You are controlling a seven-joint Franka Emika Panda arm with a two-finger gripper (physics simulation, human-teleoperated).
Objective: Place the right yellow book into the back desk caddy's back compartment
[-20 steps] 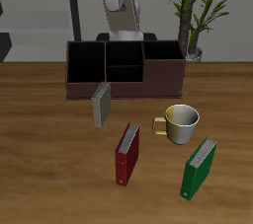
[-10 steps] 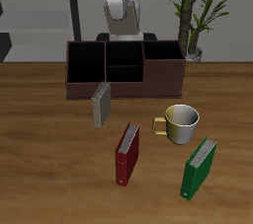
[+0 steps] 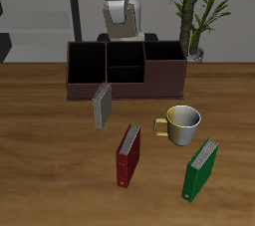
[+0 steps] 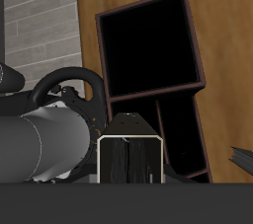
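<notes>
One right yellow book [image 3: 102, 106] standing just before the back desk caddy [image 3: 76, 83], well apart from the gripper up behind that caddy on the arm [image 3: 121, 3]. Cannot tell open or closed. Back compartment [image 3: 126, 54] shown in both views; wrist-side, the same book [image 4: 129, 159] beside the caddy.
</notes>
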